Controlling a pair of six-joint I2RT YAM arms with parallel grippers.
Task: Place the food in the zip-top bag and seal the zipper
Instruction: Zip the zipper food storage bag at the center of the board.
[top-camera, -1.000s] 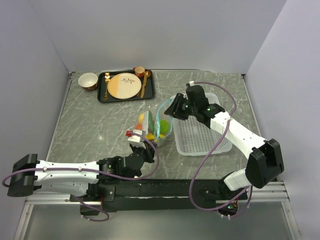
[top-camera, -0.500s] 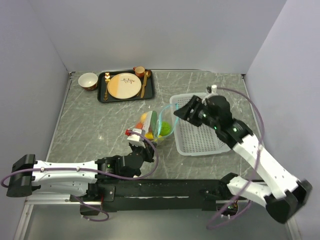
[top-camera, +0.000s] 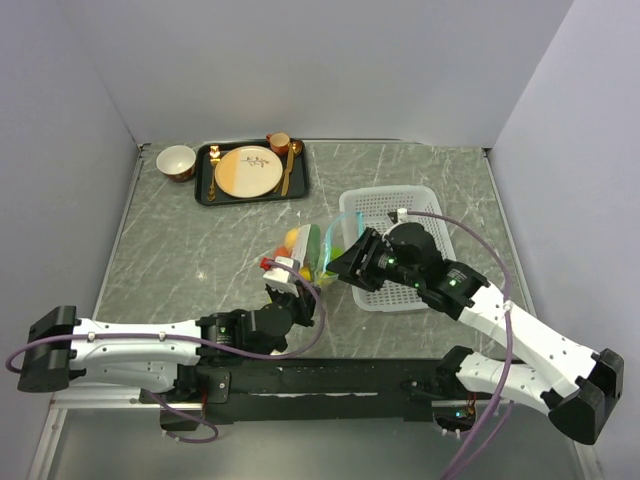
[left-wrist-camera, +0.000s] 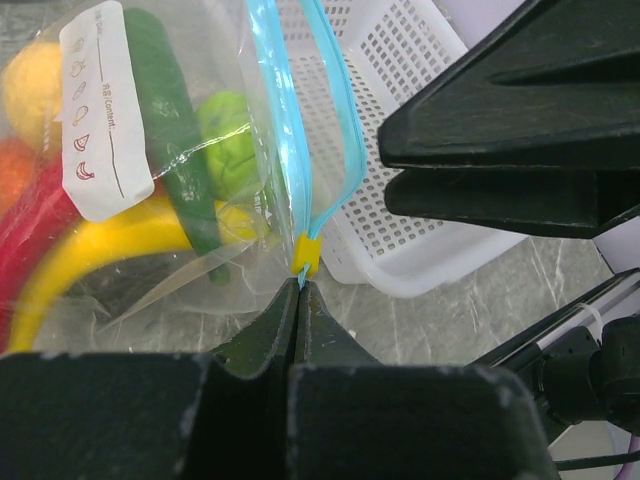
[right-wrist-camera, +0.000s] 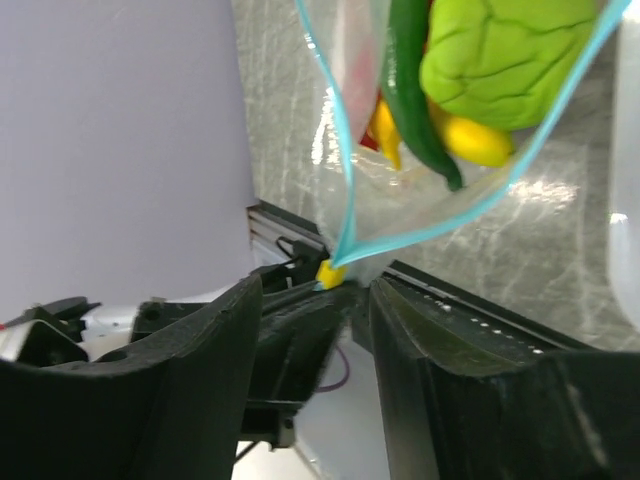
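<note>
- My left gripper (left-wrist-camera: 297, 292) is clamped tight on one end of the bag's (left-wrist-camera: 105, 120) mouth. Its fingertips meet just under a small yellow tab (left-wrist-camera: 305, 253) at the end of the zipper (left-wrist-camera: 285, 120).
- The zipper is not pressed together. From the tab, its two teal strips spread apart into a loop, so the mouth gapes.
- My right gripper (right-wrist-camera: 318, 295) faces the left one with its fingers spread wide. The yellow tab sits in line with the gap between them, and neither finger touches the bag in the wrist view.
- The food is inside the bag. I see the banana (left-wrist-camera: 110, 250) curving along the bottom, the green pepper (left-wrist-camera: 165, 120) lying across it, and the lime ball (left-wrist-camera: 232, 140) next to the zipper. The red chilli (left-wrist-camera: 45, 225) is at the left.
- A bit of orange (left-wrist-camera: 8, 165) and a round yellow piece (left-wrist-camera: 30, 85) sit at the far left edge. I cannot tell which items they are.
- From the top camera, the bag hangs between the two grippers, near the middle of the table (top-camera: 190, 250) and just left of the white basket (top-camera: 390, 205). I cannot tell whether its bottom touches the table.
- At the far left corner is a black tray (top-camera: 205, 190) with a plate (top-camera: 250, 172) on it and a cup (top-camera: 279, 143) at its far edge. A bowl (top-camera: 176, 160) stands just beside the tray, well apart from the bag.
</note>
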